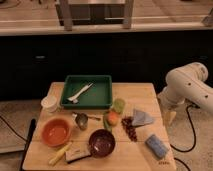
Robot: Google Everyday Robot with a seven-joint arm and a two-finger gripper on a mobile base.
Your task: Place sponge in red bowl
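We judged the step in hand to be the reach for the sponge (156, 146), and to do it well we thought the claw (171, 116) should come down over the sponge's middle and close across its narrow side, since a soft block gives under a corner grip. The descent needed to stay clear of the grey-blue cloth (141, 118) just behind the sponge. The carry then needed enough height to pass over the dark bowl (102, 143), because the red bowl (56, 131), orange-red in this light, sat at the far side of the bench (142, 92) and the dark bowl lay between them. The sponge lay flat near the front right corner of the bench as the view showed it, untouched. The claw hung pointing down at the end of the white arm (187, 82), beside the bench's right edge and level with the cloth. We saw nothing in it, and we could not tell whether it was released or clenched. The sponge lay near it, closer to the camera and a little inboard, apart from it
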